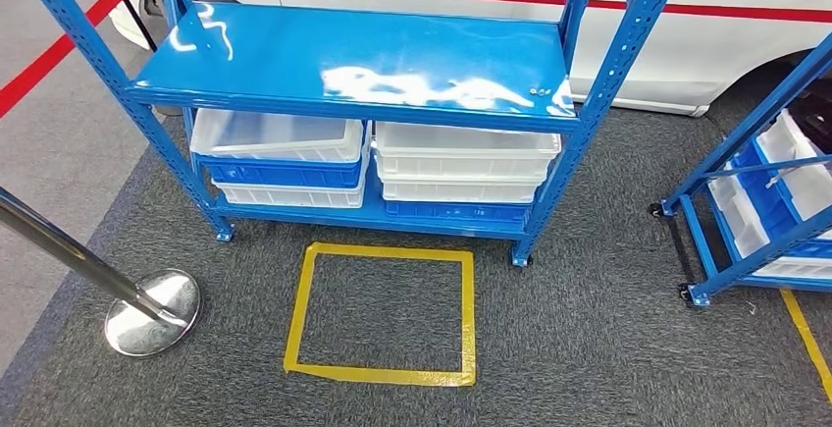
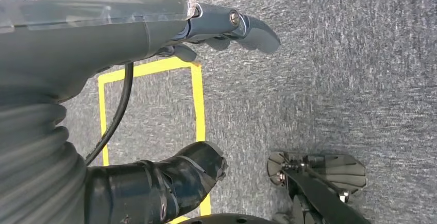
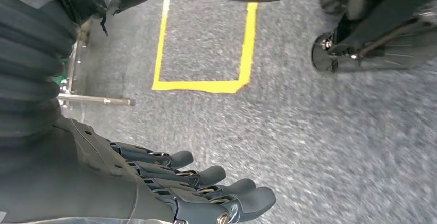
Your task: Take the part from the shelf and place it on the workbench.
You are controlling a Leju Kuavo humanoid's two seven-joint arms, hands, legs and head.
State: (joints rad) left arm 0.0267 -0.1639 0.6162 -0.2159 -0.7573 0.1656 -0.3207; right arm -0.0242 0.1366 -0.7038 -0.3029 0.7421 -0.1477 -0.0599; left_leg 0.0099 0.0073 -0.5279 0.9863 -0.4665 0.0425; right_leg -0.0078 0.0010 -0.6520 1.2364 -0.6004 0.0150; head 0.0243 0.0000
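Shelf (image 1: 353, 64) top bare; both hands (image 3: 206, 188) empty, hanging.

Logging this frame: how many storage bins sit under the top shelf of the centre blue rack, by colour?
White bins: 4
Blue bins: 2
Total: 6
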